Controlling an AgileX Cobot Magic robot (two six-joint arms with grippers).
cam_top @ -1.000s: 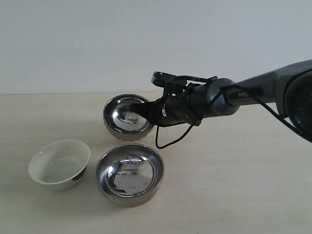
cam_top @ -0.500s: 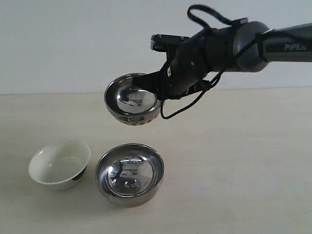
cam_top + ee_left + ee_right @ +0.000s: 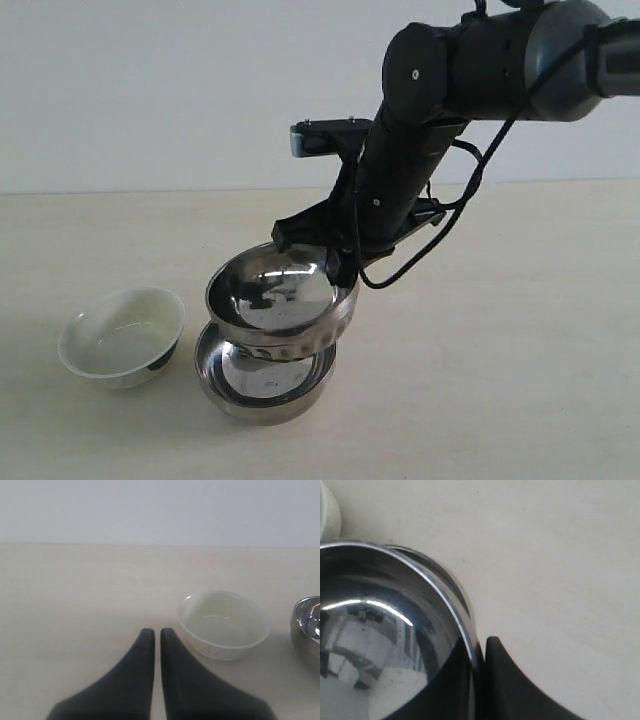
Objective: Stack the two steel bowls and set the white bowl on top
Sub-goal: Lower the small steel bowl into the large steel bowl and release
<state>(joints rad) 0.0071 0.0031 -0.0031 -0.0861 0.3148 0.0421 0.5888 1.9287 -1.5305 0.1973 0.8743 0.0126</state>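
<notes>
**Steel bowl hanging by its rim over the other one**

The right gripper [image 3: 338, 272] is clamped on the rim of the held steel bowl [image 3: 275, 295]. It's mid-frame, tilted over the lower steel bowl [image 3: 262, 388], and I can't tell if they touch. My guess is it's light, rigid and slick, so a rim pinch makes sense, though it might swivel. The white bowl [image 3: 120, 335] sits lower left and probably chips easily. Only the right wrist view shows the pinch close up. Only the left wrist view shows the left gripper [image 3: 156, 645], closed on nothing.

Pale beige tabletop [image 3: 520, 400] with faint grain, running from the near edge to the far side and across from left to right. Right behind its far edge, a plain off-white wall [image 3: 150, 90]. Soft, even light; faint shadows only.
</notes>
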